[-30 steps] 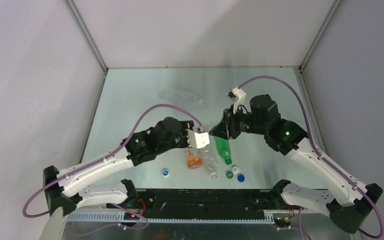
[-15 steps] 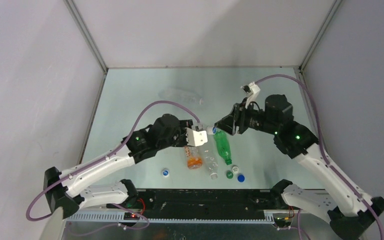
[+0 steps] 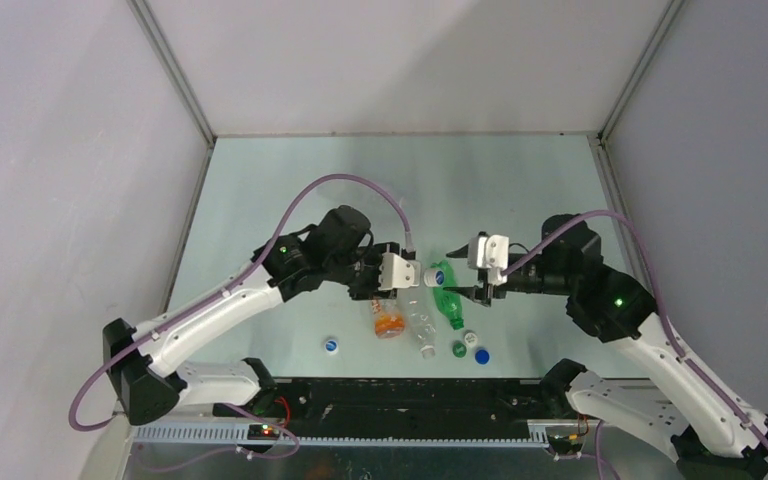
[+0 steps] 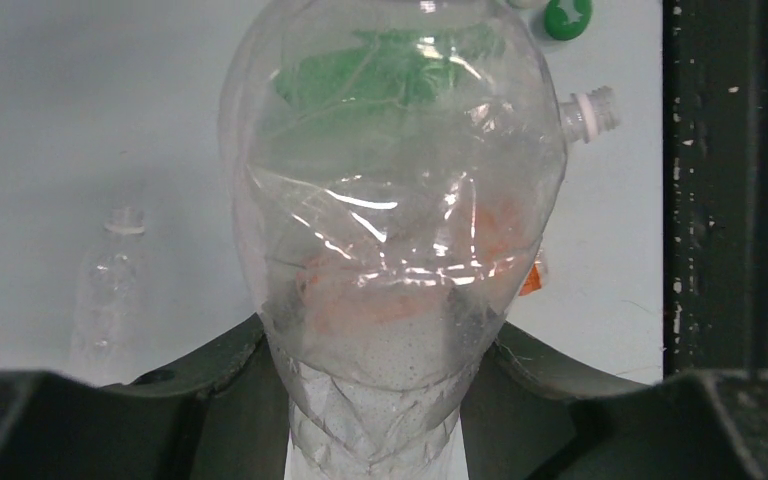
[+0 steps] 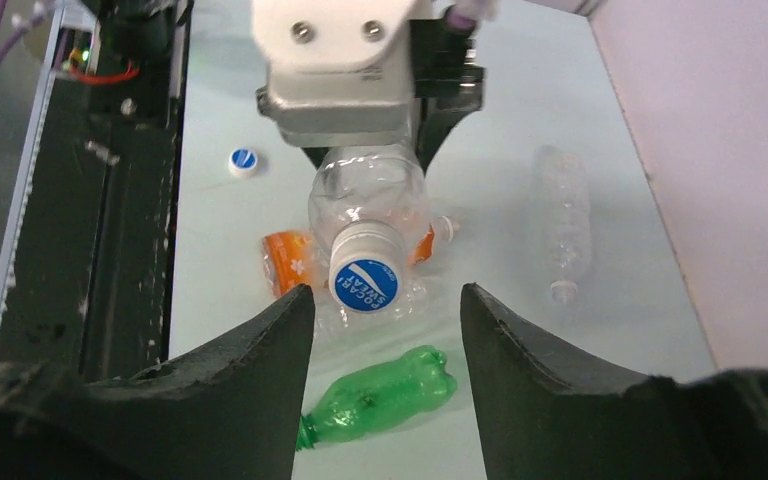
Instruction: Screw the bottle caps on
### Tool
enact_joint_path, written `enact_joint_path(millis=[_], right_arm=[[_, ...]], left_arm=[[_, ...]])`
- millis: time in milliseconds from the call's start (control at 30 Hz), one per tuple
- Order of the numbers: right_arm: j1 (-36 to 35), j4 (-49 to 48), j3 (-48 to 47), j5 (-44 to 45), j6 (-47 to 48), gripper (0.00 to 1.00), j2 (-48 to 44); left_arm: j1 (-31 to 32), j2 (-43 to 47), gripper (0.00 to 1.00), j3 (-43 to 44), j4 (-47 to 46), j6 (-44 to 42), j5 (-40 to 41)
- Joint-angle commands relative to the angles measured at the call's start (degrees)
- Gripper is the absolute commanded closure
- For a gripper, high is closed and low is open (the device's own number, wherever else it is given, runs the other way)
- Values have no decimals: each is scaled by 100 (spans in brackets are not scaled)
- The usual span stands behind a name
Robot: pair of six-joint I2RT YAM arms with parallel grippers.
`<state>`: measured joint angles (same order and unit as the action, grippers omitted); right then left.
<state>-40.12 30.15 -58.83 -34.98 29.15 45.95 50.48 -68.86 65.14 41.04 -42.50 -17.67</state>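
My left gripper [image 3: 388, 273] is shut on a clear bottle [image 3: 417, 275] and holds it level above the table, neck pointing right. A blue-and-white cap [image 3: 438, 274] sits on its neck. In the left wrist view the gripper [image 4: 380, 410] clamps the bottle's body. My right gripper [image 3: 467, 274] is open and empty, facing the cap from the right, a small gap away. In the right wrist view the cap [image 5: 367, 277] lies between and just beyond the open gripper [image 5: 385, 310].
Below the held bottle lie an orange bottle [image 3: 389, 320], a clear bottle [image 3: 423, 330] and a green bottle [image 3: 448, 303]. Loose caps lie near the front edge: blue-and-white [image 3: 332, 346], white [image 3: 470, 337], green [image 3: 458, 349], blue [image 3: 482, 355]. Another clear bottle [image 5: 563, 225] lies further back.
My right gripper pulled back from the bottle's neck, swung round to the right and turned to face the cap, jaws open. The left gripper turned the bottle slightly.
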Motion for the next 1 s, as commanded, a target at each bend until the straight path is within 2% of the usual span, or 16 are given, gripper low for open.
enact_joint_path(millis=[0,267,400,533,567,600,700,733,767,800,833,867,900,967], right_arm=[[-227,225,8,-348,1125,44,169],[-518,281,5,-166,1242,51,471],[-525,212,12,-133,1022,65,572],[-466,-61,8,11,216,89,709],[-432,-154,9,113,-334,98,754],[-412,-393,6,201,-702,100,777],[-350,-955,4,1103,-2876,100,860],[-331,-1142,-1,1334,-3317,100,870],[-286,-1200,-31,1847,-4277,100,889],[-255,-1179,-49,2347,-4773,100,926],[-142,-1117,-85,2554,-5831,100,952],[-65,-917,-102,2717,-6320,100,1025],[134,-832,-116,2673,-7202,100,1071],[318,-761,-115,2277,-7901,100,1212]], left_arm=[[-35,-59,100,294,229,-14,-501],[-29,-162,100,437,303,-36,-558],[-29,-158,100,482,284,-45,-530],[-28,-74,100,480,101,-6,-315],[-24,-11,100,433,-66,17,-236],[-2,32,100,391,-173,65,14],[229,372,100,-67,-1032,48,1016],[437,456,100,-219,-1267,-57,1735],[538,627,100,-515,-1788,-127,2072],[765,711,100,-680,-2080,-303,2720],[878,842,100,-982,-2644,-391,2986],[1072,893,99,-1138,-2912,-597,3494],[1255,958,99,-1424,-3428,-709,3720],[1426,979,99,-1702,-3942,-981,4172]])
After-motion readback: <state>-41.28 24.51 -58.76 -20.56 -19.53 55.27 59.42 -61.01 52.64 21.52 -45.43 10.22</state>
